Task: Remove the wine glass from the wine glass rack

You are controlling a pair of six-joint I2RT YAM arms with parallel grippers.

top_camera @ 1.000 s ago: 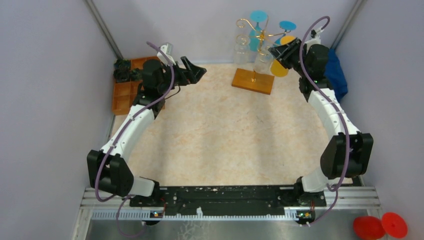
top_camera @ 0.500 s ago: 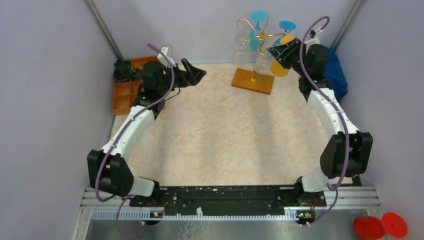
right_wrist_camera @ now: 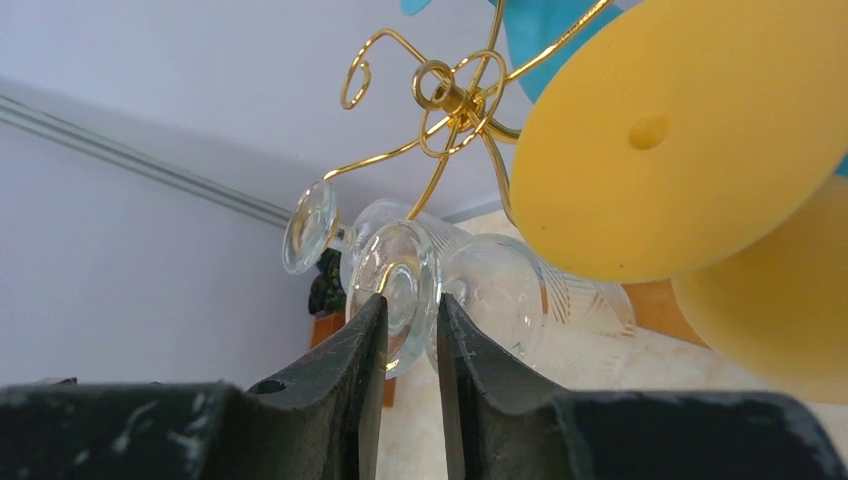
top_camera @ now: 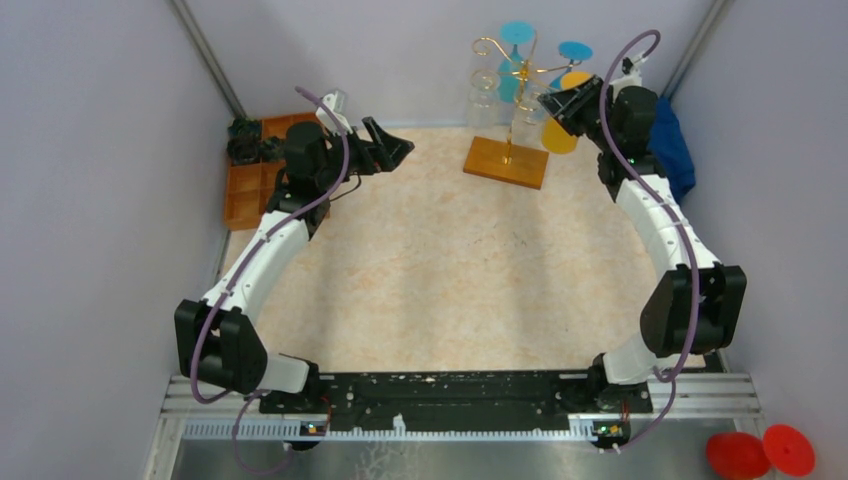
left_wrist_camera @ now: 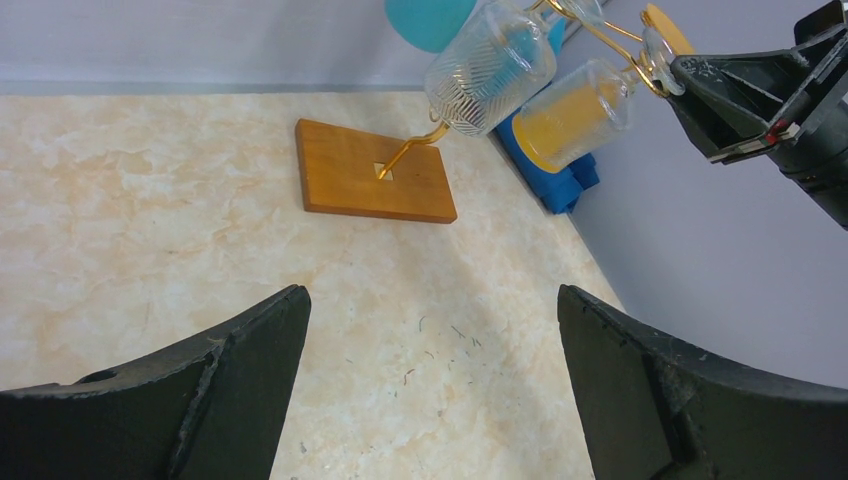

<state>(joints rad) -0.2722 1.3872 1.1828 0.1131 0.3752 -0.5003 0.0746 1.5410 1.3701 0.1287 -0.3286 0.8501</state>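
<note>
Two arms reach over the marbled tabletop (top_camera: 430,270). At its far edge stands the wine glass rack (top_camera: 506,160), with glasses hanging bowl-down from its gold wires. The left pincer (left_wrist_camera: 430,290) is spread wide, well apart from the rack. The right pincer (right_wrist_camera: 412,305) has its fingers nearly together at the foot of a clear wine glass (right_wrist_camera: 400,285) hanging on the rack; whether they grip it cannot be told.

clear ribbed wine glass (right_wrist_camera: 492,292), gold wire rack (right_wrist_camera: 455,97) (matt wooden base (left_wrist_camera: 350,185))
</note>
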